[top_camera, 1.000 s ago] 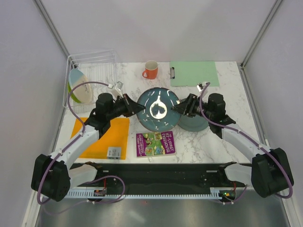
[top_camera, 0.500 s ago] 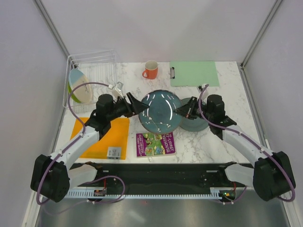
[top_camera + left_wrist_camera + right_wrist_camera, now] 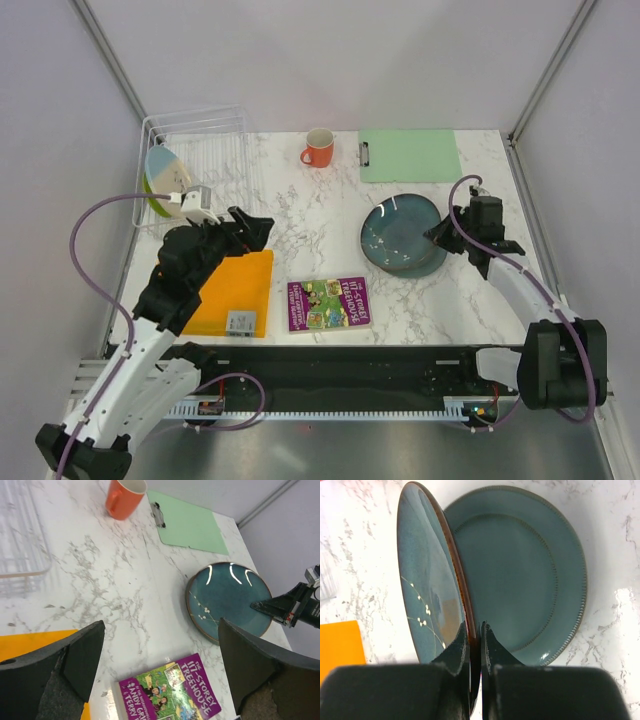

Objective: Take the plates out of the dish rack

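At the desk's right side, the dark teal plate (image 3: 398, 225) sits over the grey-green plate (image 3: 530, 575). Your right wrist view shows the teal one tilted up on edge, which the top view doesn't reveal. Right arm reaches forward, its end effector (image 3: 475, 630) clenched on the teal rim. Left arm is raised and bent; its end effector (image 3: 160, 626) is spread wide and empty, above the orange mat's (image 3: 235, 290) far corner. The dish rack (image 3: 215, 140), back-left, holds the cream-and-blue plate (image 3: 170, 180).

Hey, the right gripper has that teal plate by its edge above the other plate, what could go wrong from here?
The right gripper pinches only the rim of the teal plate, held steeply tilted, so it could slip or pivot. It is over the grey-green plate; a hard release might chip both. The left gripper is open and away, so nothing else supports it.
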`<state>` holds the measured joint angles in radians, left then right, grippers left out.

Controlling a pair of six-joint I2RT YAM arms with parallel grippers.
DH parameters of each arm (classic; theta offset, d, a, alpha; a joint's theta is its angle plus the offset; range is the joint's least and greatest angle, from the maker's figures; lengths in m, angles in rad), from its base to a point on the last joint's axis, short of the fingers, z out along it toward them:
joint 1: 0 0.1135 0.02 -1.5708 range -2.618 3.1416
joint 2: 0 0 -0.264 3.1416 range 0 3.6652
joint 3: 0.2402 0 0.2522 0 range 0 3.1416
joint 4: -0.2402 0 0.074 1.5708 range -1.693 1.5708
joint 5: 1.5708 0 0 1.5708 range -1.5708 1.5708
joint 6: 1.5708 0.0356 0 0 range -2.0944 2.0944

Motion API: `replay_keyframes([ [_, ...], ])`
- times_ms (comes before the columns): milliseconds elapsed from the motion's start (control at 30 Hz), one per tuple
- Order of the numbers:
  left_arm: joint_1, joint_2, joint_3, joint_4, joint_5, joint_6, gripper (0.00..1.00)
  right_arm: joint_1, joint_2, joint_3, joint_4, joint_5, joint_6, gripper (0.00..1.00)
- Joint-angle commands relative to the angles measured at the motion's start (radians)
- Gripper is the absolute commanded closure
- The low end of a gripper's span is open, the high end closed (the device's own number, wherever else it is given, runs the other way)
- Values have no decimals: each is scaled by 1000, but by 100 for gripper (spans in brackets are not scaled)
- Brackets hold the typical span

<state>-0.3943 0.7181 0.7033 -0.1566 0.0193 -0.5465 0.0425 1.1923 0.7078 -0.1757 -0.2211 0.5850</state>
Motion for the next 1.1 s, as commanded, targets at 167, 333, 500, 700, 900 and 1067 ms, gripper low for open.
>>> replay_keyframes([
  [167, 3, -155, 10, -139, -185, 143, 0, -65, 104, 24, 235, -99, 36, 100],
  [333, 3, -158, 13, -155, -186, 151, 0, -99, 162, -22, 280, -93, 50, 100],
  [500, 3, -151, 9, -158, -186, 152, 0, -105, 219, -48, 283, -116, 56, 95],
  [700, 3, -138, 7, -158, -193, 157, 0, -105, 276, -63, 232, -123, 33, 61],
  [900, 5, -129, 5, -161, -196, 160, 0, -105, 231, -61, 128, -80, -22, 39],
  [1067, 5, -123, 7, -161, -206, 163, 0, -105, 167, -38, 27, -83, -92, 38],
])
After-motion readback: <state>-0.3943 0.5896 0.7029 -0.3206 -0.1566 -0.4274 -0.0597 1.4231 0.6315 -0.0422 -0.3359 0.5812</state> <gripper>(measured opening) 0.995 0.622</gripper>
